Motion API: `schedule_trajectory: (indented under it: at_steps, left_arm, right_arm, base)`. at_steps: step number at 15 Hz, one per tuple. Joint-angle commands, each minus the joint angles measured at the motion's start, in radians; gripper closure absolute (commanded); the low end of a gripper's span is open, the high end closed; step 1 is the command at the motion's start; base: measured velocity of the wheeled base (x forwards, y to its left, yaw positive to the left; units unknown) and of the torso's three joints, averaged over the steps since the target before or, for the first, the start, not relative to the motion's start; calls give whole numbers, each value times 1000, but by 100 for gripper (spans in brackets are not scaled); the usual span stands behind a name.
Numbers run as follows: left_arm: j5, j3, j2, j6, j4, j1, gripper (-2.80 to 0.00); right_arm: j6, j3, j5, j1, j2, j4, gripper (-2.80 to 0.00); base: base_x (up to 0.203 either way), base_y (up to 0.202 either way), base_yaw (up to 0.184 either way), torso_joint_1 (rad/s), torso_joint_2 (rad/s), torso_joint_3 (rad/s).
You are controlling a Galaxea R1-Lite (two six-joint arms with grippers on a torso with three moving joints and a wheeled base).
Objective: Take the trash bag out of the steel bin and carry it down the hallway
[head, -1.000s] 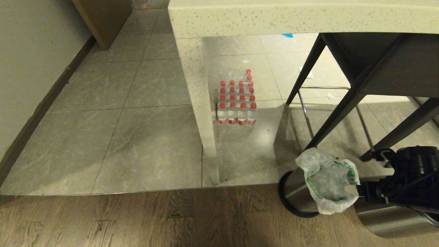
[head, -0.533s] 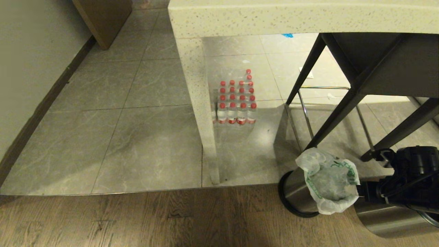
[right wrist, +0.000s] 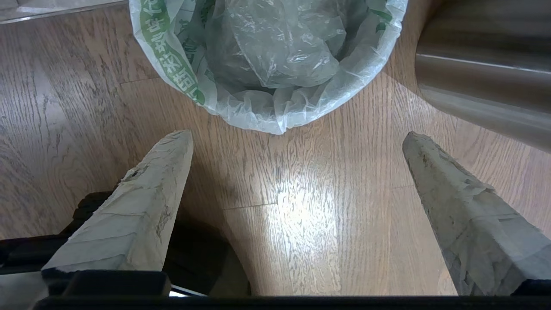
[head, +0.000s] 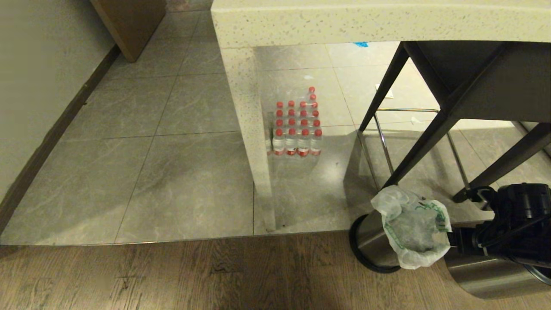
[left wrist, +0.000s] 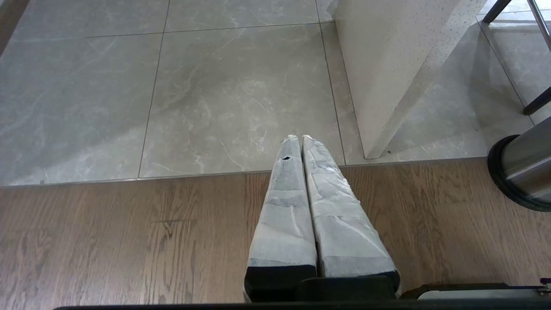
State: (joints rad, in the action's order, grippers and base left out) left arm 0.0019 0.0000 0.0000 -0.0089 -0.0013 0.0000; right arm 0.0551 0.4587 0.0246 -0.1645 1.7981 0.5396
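Observation:
The trash bag [head: 413, 232] is thin translucent white plastic with green lettering. It lines the steel bin [head: 370, 241], its rim folded over the bin's top, on the floor at the lower right. In the right wrist view the bag's open mouth [right wrist: 275, 64] lies just ahead of my right gripper [right wrist: 297, 134], which is open with its fingers wide apart and not touching the plastic. My left gripper [left wrist: 298, 137] is shut and empty above the wooden floor, with the bin [left wrist: 523, 170] off to its side.
A second, larger steel cylinder [head: 486, 275] stands right beside the bin. A black-legged stool [head: 430, 133] and a speckled counter leg [head: 254, 142] stand behind it. A pack of red-capped bottles [head: 297, 125] sits under the counter. Tiled floor [head: 150, 172] stretches left to the wall [head: 34, 64].

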Motion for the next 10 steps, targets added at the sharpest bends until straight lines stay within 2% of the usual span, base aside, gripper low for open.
schedule_trajectory:
  at_steps: [1, 10]
  left_arm:
    - [1, 0, 0, -1, 0, 0, 0]
    - [0, 1, 0, 0, 0, 0, 0]
  right_arm:
    - [-80, -393, -45, 166, -1797, -693, -280]
    - [-80, -393, -44, 166, -1797, -693, -280]
  base:
    - [0, 0, 0, 0, 0, 0]
    - [0, 0, 0, 0, 0, 0]
